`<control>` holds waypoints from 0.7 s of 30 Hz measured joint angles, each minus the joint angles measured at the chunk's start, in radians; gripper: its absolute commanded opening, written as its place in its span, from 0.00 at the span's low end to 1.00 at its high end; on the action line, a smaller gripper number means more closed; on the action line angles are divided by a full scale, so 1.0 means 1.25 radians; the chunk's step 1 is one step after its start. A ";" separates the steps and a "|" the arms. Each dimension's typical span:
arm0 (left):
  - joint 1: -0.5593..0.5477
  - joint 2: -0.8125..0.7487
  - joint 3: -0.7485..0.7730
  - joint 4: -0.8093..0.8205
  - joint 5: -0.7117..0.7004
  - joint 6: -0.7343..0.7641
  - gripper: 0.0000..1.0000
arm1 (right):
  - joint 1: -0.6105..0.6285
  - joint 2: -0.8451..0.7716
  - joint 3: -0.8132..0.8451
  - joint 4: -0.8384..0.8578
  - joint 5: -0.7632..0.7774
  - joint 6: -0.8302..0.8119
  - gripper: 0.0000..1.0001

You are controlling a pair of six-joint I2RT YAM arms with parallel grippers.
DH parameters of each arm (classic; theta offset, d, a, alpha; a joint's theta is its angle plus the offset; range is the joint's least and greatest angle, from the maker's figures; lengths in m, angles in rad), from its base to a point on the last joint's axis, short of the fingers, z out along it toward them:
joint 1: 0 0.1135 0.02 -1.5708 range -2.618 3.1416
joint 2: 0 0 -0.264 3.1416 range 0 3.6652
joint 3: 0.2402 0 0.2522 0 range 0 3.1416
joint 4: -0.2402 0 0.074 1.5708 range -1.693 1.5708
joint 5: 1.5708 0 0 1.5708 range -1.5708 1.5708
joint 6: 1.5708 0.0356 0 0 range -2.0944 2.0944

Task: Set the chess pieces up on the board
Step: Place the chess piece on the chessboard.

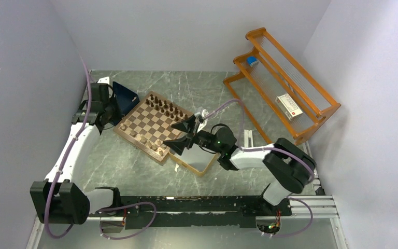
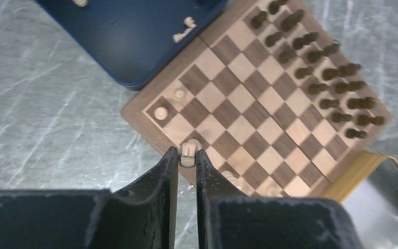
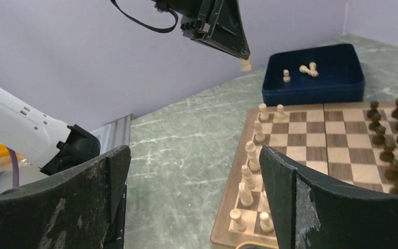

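Observation:
The board (image 1: pixel 146 126) lies left of centre, with dark chess pieces (image 1: pixel 164 107) in two rows on its far side and pale chess pieces (image 3: pixel 248 177) along its near side. My left gripper (image 2: pixel 187 152) is shut on a pale piece (image 2: pixel 187 158), held in the air over the board's left rim (image 2: pixel 134 111). The right wrist view shows that held piece (image 3: pixel 245 65) hanging well above the table. My right gripper (image 3: pixel 194 155) is open and holds nothing, raised by the board's near corner, beside the pale back row.
A navy tray (image 3: pixel 316 85) with a few pale pieces (image 3: pixel 308 68) touches the board's far left corner. A silver gold-rimmed tin (image 1: pixel 203 158) sits under my right arm. An orange wooden rack (image 1: pixel 285 83) stands at the back right.

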 measured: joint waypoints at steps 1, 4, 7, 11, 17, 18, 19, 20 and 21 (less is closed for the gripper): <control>0.000 0.010 -0.002 0.004 -0.022 0.002 0.05 | 0.000 -0.024 0.002 -0.041 0.010 -0.007 1.00; 0.000 0.022 -0.017 0.029 -0.066 0.005 0.06 | 0.000 -0.096 0.004 -0.165 0.053 -0.027 1.00; 0.000 0.026 -0.052 0.068 -0.083 0.005 0.07 | 0.000 -0.154 0.004 -0.268 0.094 -0.049 1.00; 0.000 0.056 -0.067 0.078 -0.085 0.002 0.06 | 0.000 -0.201 0.004 -0.353 0.126 -0.066 1.00; -0.009 0.066 -0.107 0.107 -0.093 -0.026 0.05 | 0.000 -0.230 0.002 -0.394 0.152 -0.068 1.00; -0.016 0.070 -0.116 0.115 -0.100 -0.033 0.05 | 0.000 -0.233 0.002 -0.398 0.152 -0.068 1.00; -0.022 0.072 -0.122 0.121 -0.104 -0.040 0.06 | 0.000 -0.234 0.002 -0.402 0.152 -0.067 1.00; -0.028 0.076 -0.131 0.132 -0.109 -0.049 0.06 | 0.000 -0.235 0.002 -0.405 0.152 -0.067 1.00; -0.033 0.079 -0.137 0.138 -0.112 -0.056 0.06 | 0.000 -0.237 0.002 -0.412 0.152 -0.067 1.00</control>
